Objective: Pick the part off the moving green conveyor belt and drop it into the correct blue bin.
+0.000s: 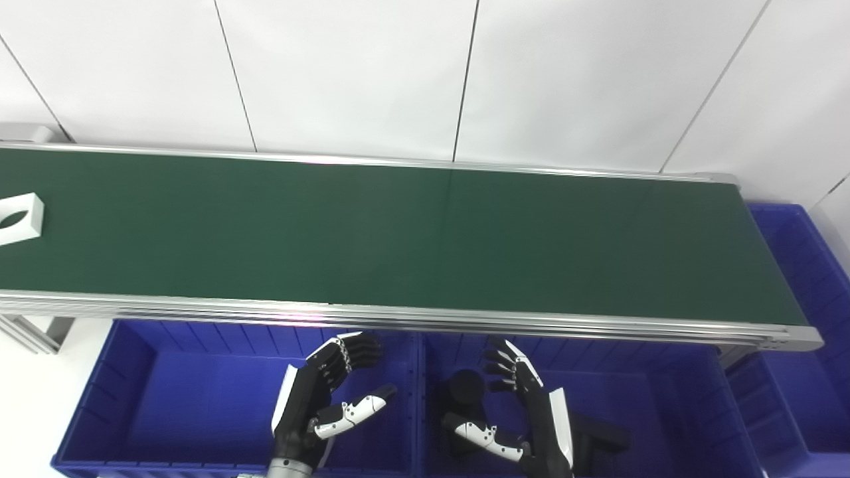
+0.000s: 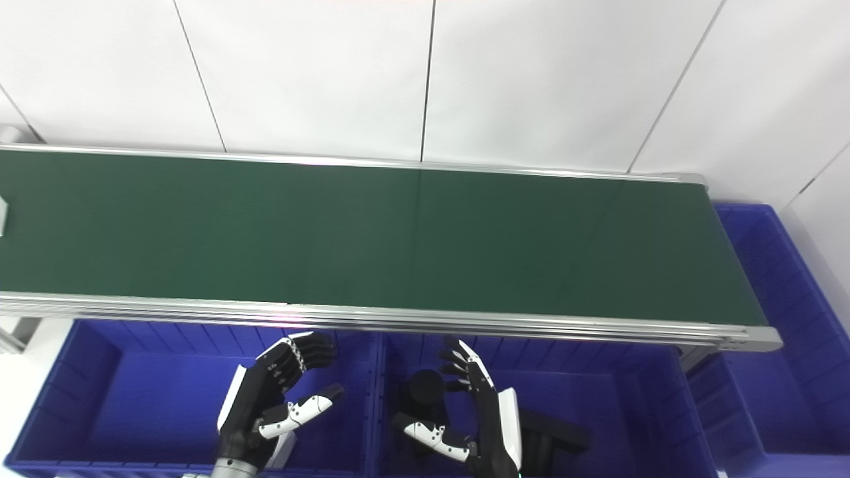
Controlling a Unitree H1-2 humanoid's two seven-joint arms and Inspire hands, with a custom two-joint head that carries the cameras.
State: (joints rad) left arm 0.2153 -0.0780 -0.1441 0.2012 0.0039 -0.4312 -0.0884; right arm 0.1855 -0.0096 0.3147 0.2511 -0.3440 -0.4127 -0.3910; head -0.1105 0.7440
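Note:
A white part with an oval hole (image 1: 18,218) lies on the green conveyor belt (image 1: 398,232) at its far left end; in the right eye view only its edge (image 2: 2,217) shows. My left hand (image 1: 325,398) is open and empty, hovering over the left blue bin (image 1: 166,398) below the belt's near rail. My right hand (image 1: 521,411) is open and empty over the middle blue bin (image 1: 664,405). Black parts lie in that bin: a round one (image 1: 465,387) beside my right hand and a blocky one (image 1: 601,438) behind it.
A third blue bin (image 1: 807,312) stands at the belt's right end. The belt's aluminium near rail (image 1: 398,315) runs between my hands and the belt. White wall panels stand behind the belt.

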